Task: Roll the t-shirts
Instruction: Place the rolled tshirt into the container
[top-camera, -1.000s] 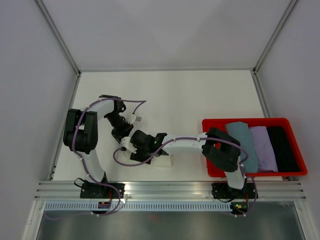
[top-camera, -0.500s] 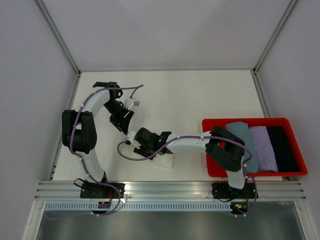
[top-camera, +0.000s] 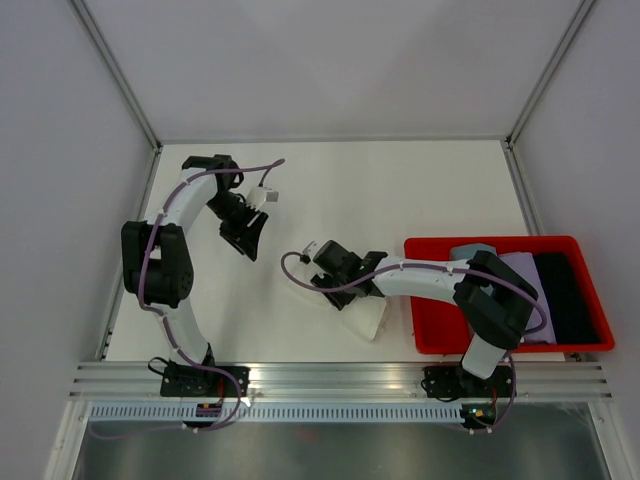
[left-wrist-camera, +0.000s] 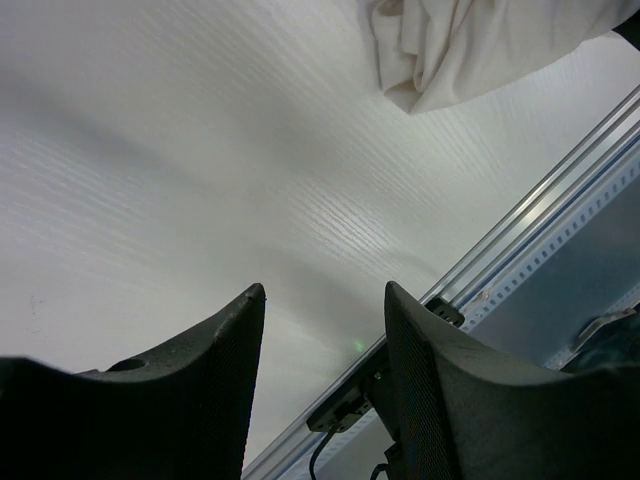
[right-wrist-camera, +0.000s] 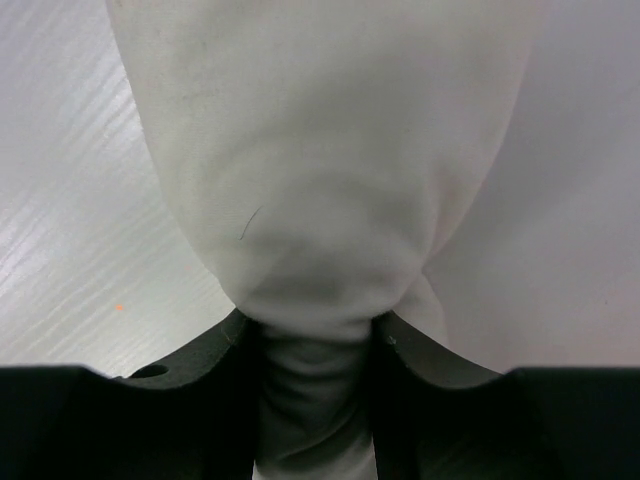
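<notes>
One t-shirt (right-wrist-camera: 330, 170) hangs clamped inside the right pincer (right-wrist-camera: 315, 345); the left pincer (left-wrist-camera: 325, 300) gapes, released.

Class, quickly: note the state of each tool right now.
Left tool: open, holding nothing.
Right tool: closed on the white t-shirt.

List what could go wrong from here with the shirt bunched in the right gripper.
1. The right gripper pinches the t-shirt at one bunched point, so it may land crumpled rather than flat enough to roll.
2. The left gripper is open and well away from the cloth. With a single grip, the fabric could slip or sag.
3. The cloth hangs close beside the red bin, and a trailing fold might snag its wall.
</notes>
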